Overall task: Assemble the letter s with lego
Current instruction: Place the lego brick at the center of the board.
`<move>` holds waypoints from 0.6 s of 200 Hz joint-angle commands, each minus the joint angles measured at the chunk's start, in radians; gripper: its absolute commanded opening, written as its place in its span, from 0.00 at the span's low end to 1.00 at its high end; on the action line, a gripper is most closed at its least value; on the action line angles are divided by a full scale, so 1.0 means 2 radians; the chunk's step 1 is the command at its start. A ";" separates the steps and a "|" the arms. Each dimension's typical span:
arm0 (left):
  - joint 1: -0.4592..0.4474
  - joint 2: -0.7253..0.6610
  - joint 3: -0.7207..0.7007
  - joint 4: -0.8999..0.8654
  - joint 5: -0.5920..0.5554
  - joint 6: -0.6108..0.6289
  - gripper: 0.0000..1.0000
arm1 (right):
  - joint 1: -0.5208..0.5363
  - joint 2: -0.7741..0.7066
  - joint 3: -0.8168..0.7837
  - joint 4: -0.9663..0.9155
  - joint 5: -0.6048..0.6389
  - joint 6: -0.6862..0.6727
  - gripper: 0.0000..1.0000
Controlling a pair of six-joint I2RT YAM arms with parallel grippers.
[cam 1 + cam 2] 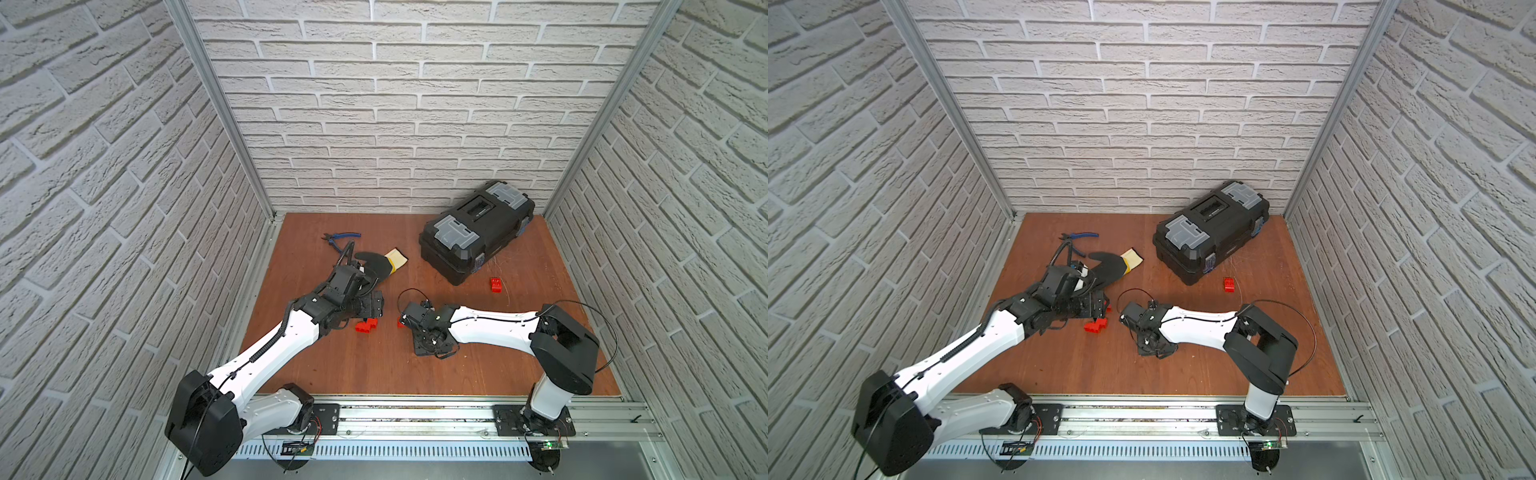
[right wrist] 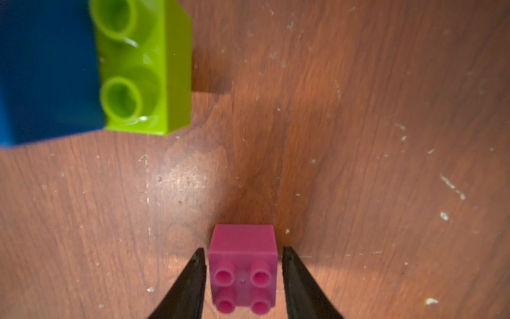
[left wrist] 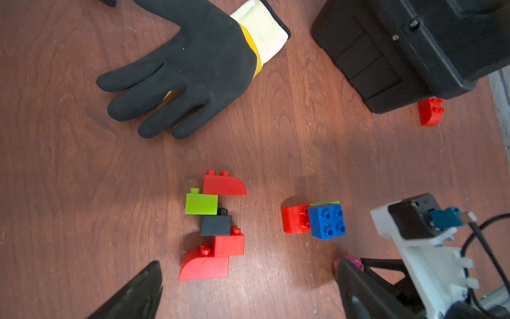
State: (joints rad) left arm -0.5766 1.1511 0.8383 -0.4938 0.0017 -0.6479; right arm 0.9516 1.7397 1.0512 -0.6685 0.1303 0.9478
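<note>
**Bricks.** Ten lego bricks [image 3: 229,244] lie on the table [image 1: 374,365]: five red, two lime green, one black, one blue and one pink.
- **Column:** at lower centre of the left wrist view, five bricks touch in a staggered column. From the top they are a curved red brick [image 3: 225,186], a lime green brick [image 3: 201,204], a black brick [image 3: 215,225], a square red one and a second curved red brick [image 3: 204,265].
- **Cluster:** to the right of the column, a red brick on its side [image 3: 295,219] touches the blue brick [image 3: 327,221]. The second lime green brick [image 2: 146,69] lies against the blue one.
- **Lone brick:** a single red brick [image 3: 430,111] sits at upper right, just beside the one black toolbox [image 1: 478,237].

**Other objects.** There is one black glove [image 3: 198,63] with a cream cuff and one pair of blue-handled pliers [image 1: 340,237].

**Grippers.**
- **Left gripper** [image 3: 251,263]: it hangs over the column with its fingers spread wide and grips nothing.
- **Right gripper** [image 2: 244,250]: it straddles the pink brick [image 2: 242,272] at bottom centre of the right wrist view. Its fingers stand slightly off each side, and the brick rests on the table.

**Setting.** The surface is scuffed reddish-brown wood. White brick-patterned walls [image 1: 415,104] enclose it on three sides, and an aluminium rail [image 1: 415,415] runs along the bottom edge. The toolbox label is too small to read.
</note>
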 commanded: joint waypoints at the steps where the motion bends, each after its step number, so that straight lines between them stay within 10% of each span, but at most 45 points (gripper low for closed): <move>1: 0.003 0.000 -0.006 0.020 0.011 0.006 0.98 | 0.004 -0.009 0.013 0.001 -0.001 0.010 0.53; 120: -0.035 0.016 0.007 0.038 0.043 0.017 0.98 | -0.104 -0.177 -0.014 -0.075 0.014 -0.139 0.78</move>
State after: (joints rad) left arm -0.6098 1.1561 0.8330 -0.4679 0.0803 -0.6395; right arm 0.8196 1.4490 1.0595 -0.7799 0.1387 0.8009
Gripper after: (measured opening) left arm 0.982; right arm 0.770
